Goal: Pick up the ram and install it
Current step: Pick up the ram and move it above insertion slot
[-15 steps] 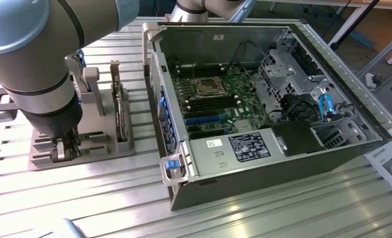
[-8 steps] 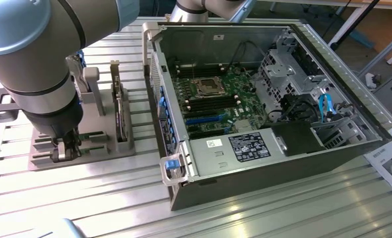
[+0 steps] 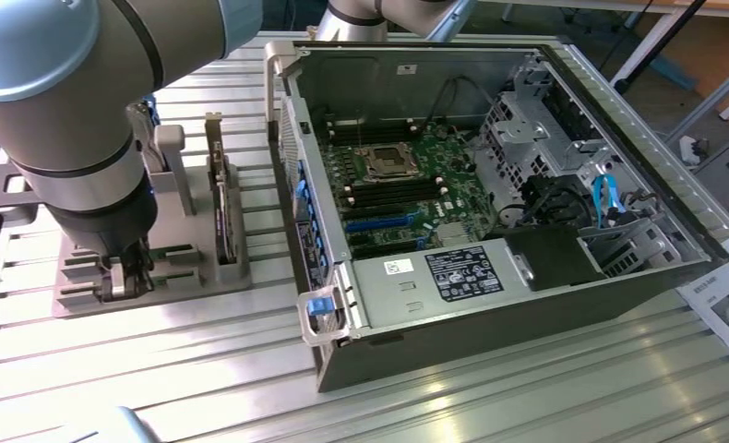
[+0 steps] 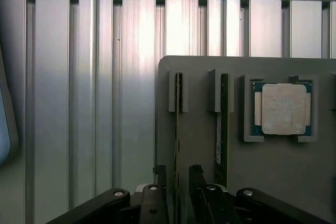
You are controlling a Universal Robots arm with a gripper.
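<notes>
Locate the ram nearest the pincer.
The ram stands on edge in the grey holder, exterior view's left of the computer case, straddled by the open pincer.

Your arm (image 3: 57,101) stands at the exterior view's left, its thick grey-blue joint bent over so that the last link points straight down. Below the black band you see the dark wrist section (image 3: 100,217), and your gripper (image 3: 121,277) hangs under it, tips low and aimed downward. In the wrist view, the two dark fingers (image 4: 159,184) run side by side and parallel, each on its bolted linkage, with the jaws parted and a clear gap between them
</notes>
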